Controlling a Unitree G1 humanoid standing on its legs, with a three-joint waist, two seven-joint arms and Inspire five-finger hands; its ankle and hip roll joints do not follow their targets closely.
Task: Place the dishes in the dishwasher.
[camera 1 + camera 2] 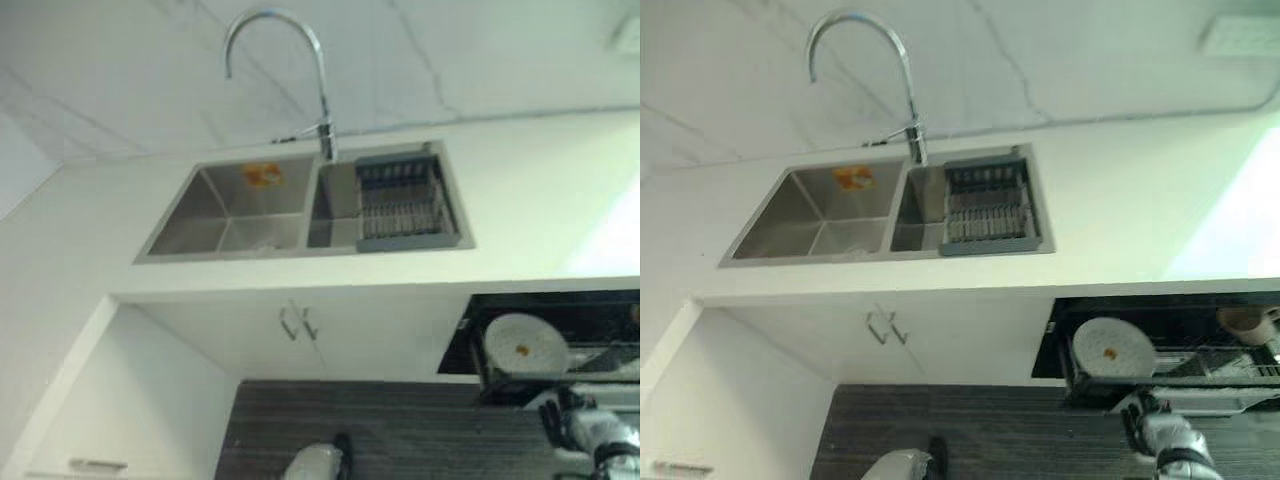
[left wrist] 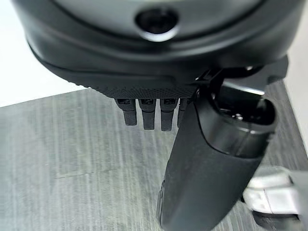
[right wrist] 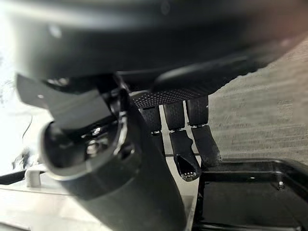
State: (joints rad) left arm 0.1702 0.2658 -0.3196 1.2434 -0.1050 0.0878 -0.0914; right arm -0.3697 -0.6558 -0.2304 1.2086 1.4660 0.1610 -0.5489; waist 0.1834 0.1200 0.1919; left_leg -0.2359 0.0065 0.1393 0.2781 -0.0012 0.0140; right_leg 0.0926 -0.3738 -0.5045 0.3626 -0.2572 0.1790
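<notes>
White counter, steel double sink, grey plank floor

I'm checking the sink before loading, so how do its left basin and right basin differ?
The left basin is open to its bare steel floor, with an orange sticker on its back wall. The right basin is mostly covered by a dark drying rack. Both share one steel sink.

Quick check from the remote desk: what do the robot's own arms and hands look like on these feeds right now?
The right hand is dark, on a silver-grey wrist and forearm. Seen close in its wrist view, it has a black glossy shell, a textured palm patch, a thick rounded black thumb and segmented fingers. The left hand matches it: a smooth black casing with a round recess, a dotted palm strip, a row of short dark fingers and a bulky thumb.
</notes>
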